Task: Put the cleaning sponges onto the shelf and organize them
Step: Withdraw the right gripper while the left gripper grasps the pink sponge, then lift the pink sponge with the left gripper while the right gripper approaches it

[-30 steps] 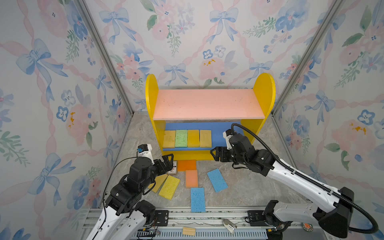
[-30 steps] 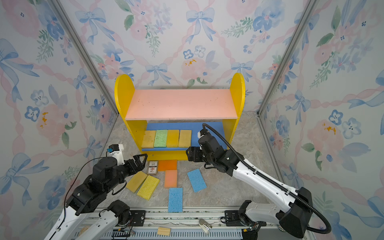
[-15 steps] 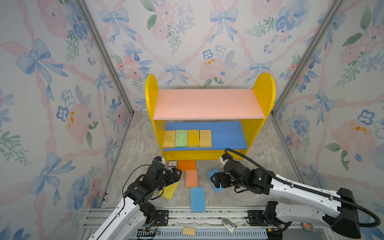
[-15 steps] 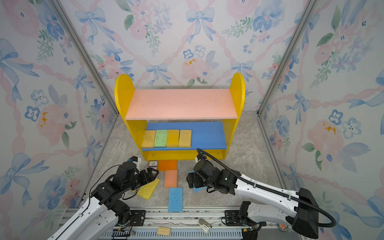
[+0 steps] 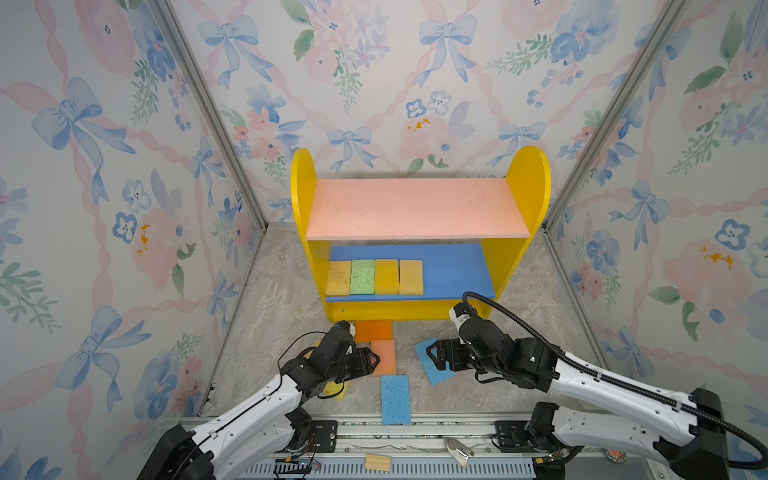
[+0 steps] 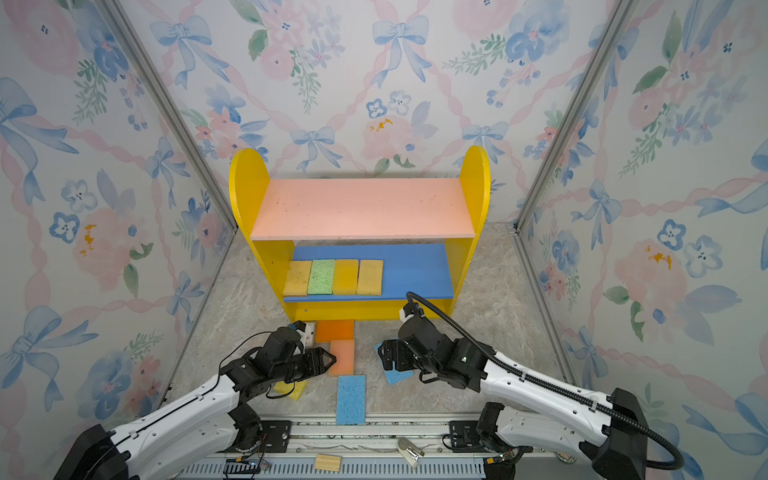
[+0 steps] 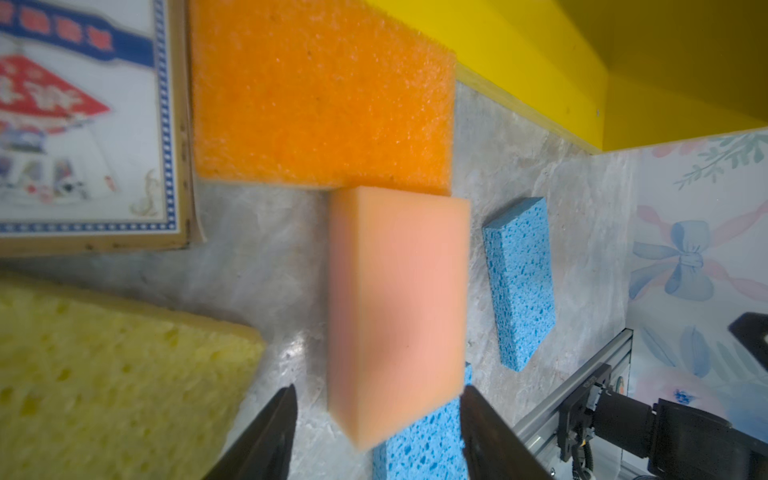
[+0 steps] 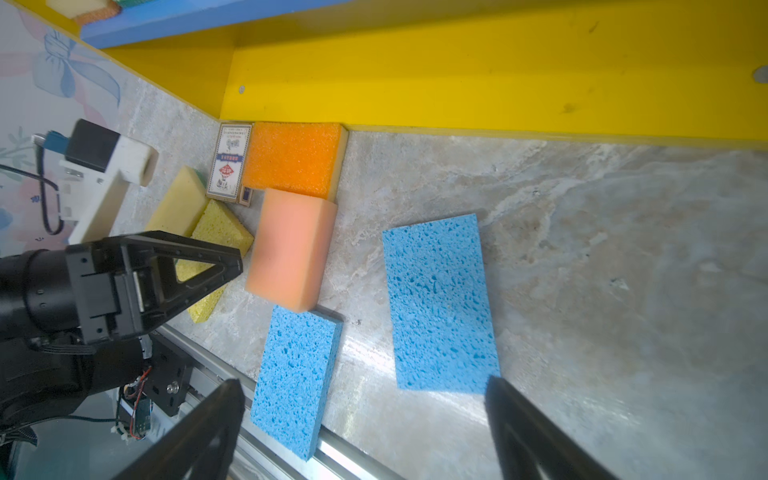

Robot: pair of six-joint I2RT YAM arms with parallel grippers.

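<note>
The peach rectangular foam sponge point(image 7: 397, 303), lying at 6 o'clock of the yellow-sided two-tier wooden shelf point(image 5: 415, 311), is straddled by the left gripper point(image 7: 378, 390), jaws parted, not yet pinching. Its long sides are best squeezed squarely. The right gripper point(image 8: 365, 380) is spread wide above a blue porous sponge point(image 8: 440, 299).

This looks like a robot test cell in a lab, dressed up as a child's room. Flowered wallpaper panels point(image 5: 395, 83) sit between bare aluminium posts point(image 5: 212, 116). A toy-bright shelf point(image 5: 528, 187) stands on a marble-look floor point(image 5: 282, 299), which ends at a metal rail point(image 5: 415, 430). The rail carries two robot arms point(image 5: 249, 419) and what seems to be a small circuit board point(image 5: 293, 464).
</note>
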